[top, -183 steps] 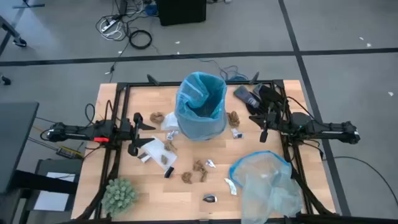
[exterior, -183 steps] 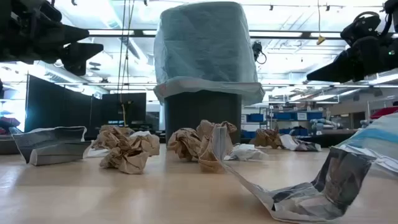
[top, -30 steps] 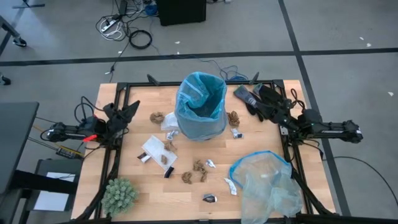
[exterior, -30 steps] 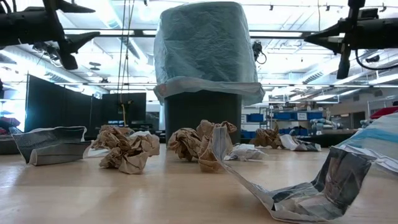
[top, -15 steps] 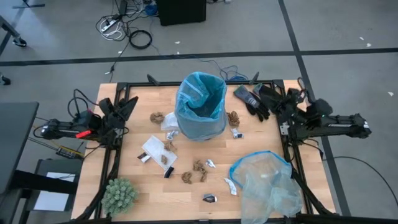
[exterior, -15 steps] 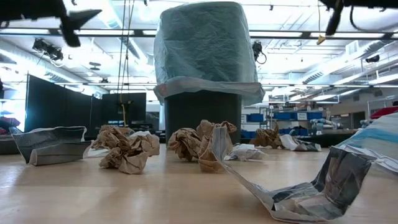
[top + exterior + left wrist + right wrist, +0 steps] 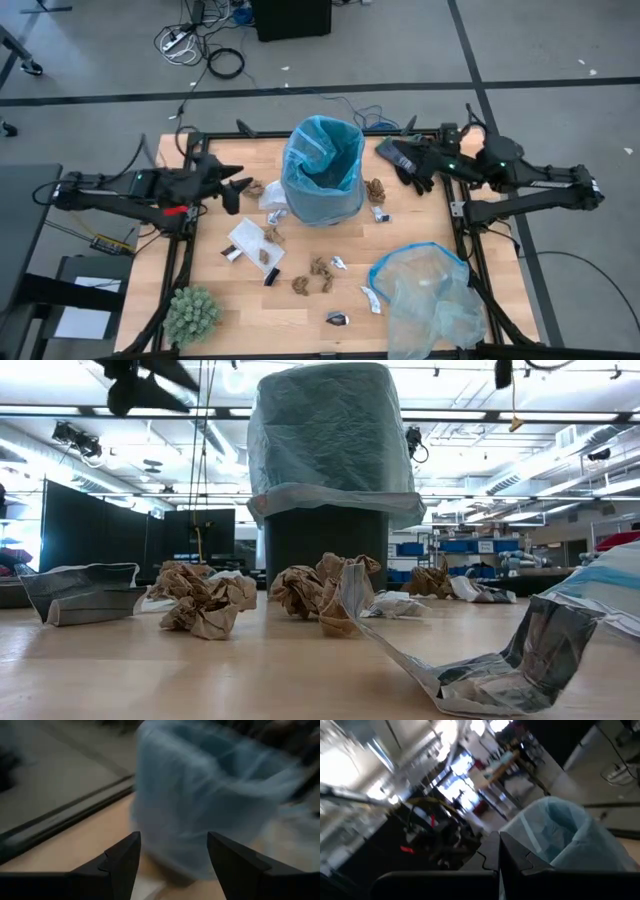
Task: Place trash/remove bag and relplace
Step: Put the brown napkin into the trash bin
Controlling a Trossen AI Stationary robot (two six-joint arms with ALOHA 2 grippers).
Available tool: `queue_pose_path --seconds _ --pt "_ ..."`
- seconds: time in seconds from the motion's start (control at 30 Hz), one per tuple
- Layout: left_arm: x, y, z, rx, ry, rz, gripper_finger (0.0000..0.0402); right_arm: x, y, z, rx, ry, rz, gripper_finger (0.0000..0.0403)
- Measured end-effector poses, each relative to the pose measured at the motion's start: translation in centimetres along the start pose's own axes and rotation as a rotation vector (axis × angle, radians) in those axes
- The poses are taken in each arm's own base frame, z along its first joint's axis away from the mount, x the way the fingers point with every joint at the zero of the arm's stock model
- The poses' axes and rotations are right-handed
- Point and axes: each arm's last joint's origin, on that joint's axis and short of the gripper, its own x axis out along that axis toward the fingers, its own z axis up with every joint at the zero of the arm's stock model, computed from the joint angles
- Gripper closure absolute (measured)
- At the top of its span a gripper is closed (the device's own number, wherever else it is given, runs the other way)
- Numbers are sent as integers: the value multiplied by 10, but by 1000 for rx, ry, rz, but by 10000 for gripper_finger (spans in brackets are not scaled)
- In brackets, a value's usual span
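Observation:
A dark bin lined with the sky-blue bag (image 7: pixel 323 170) stands upright at the table's far middle; the bag's rim folds over the bin's top (image 7: pixel 335 500). Trash lies loose on the wood around it: brown paper wads (image 7: pixel 320 272) (image 7: pixel 200 600), white paper pieces (image 7: pixel 250 238) and a wrapper (image 7: pixel 490 675). My left gripper (image 7: pixel 238 190) (image 7: pixel 172 860) hangs open in the air left of the bin, pointing at it. My right gripper (image 7: pixel 412 152) (image 7: pixel 497 855) is shut, raised to the right of the bin, holding nothing.
A paler, clearer plastic bag with a blue rim (image 7: pixel 425 295) lies at the near right. A green spiky plant ball (image 7: pixel 190 312) sits at the near left corner. Dark objects (image 7: pixel 395 158) lie on the table under my right gripper.
Both arms have risen and reached in from the table's side edges toward the bin. My left gripper has turned, staying open. In the low view my left gripper has climbed to the picture's top, and my right one out of the picture.

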Motion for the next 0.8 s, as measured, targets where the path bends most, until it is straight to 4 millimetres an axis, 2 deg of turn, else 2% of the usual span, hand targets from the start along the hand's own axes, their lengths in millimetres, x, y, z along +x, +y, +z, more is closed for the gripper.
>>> queue_pose_path --seconds 0.1,0.3,0.53,0.7,0.8 --pt "9 0 -7 71 139 106 161 14 12 3 -50 62 9 403" --pt "35 0 -38 285 409 254 161 38 24 -3 -127 156 29 403" --pt "70 4 -78 407 486 402 161 54 22 -15 -172 197 9 403" --pt "89 6 -104 464 514 394 161 54 22 -16 -174 200 7 403" --pt "102 5 -113 491 505 329 161 53 23 -15 -173 197 9 403"
